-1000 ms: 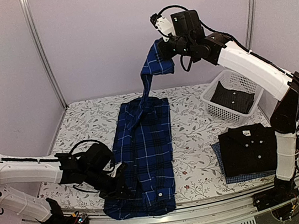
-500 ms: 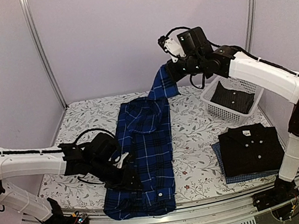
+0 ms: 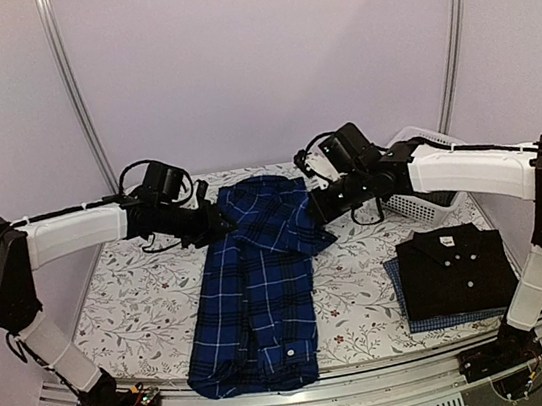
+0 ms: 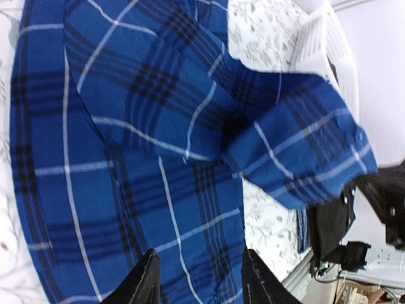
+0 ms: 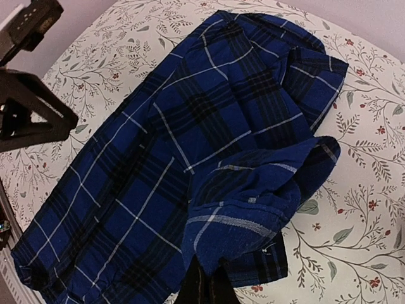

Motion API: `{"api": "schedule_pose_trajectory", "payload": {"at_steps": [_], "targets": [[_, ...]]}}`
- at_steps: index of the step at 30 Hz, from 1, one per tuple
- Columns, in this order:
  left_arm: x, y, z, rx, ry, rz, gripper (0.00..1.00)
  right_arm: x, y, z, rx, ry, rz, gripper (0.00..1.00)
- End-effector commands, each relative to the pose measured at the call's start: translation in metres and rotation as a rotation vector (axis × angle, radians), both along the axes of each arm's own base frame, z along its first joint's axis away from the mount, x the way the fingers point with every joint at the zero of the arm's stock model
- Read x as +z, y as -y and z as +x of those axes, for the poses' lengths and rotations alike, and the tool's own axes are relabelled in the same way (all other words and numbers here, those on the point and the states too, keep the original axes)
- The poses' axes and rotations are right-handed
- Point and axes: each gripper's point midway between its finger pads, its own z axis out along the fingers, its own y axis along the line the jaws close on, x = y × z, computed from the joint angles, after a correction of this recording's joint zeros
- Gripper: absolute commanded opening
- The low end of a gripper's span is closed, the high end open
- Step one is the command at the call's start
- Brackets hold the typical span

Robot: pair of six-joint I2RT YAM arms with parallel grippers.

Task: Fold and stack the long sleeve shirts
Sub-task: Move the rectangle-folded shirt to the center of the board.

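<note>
Ctr of table [image 3: 141, 282]: spread shirt [image 3: 252, 286] lengthwise, collar end far, hem at near edge, sleeve [image 3: 307, 230] doubled over its far-R part. R of it, near side: folded shirt [image 3: 454, 268] on a 2nd shirt [image 3: 449, 320]; basket [image 3: 415, 205] behind that stack. L gripper [image 3: 215, 221] at spread shirt's far-L edge, R gripper [image 3: 317, 207] at far-R edge, on sleeve.
</note>
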Motion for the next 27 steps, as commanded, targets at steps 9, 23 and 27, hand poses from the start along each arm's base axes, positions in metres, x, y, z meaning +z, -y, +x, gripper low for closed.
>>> {"api": "schedule_pose_trajectory", "payload": {"at_steps": [9,23,27], "targets": [[-0.070,0.006,0.126,0.040,0.039,0.001,0.41,-0.080,-0.042,0.018,-0.017,-0.173,0.040,0.00],[-0.143,-0.018,0.184,0.170,-0.078,0.046,0.40,-0.126,0.000,0.102,-0.156,-0.200,-0.025,0.00],[-0.147,-0.021,0.196,0.205,-0.090,0.036,0.40,-0.122,0.005,0.123,-0.173,-0.179,-0.058,0.00]]}}
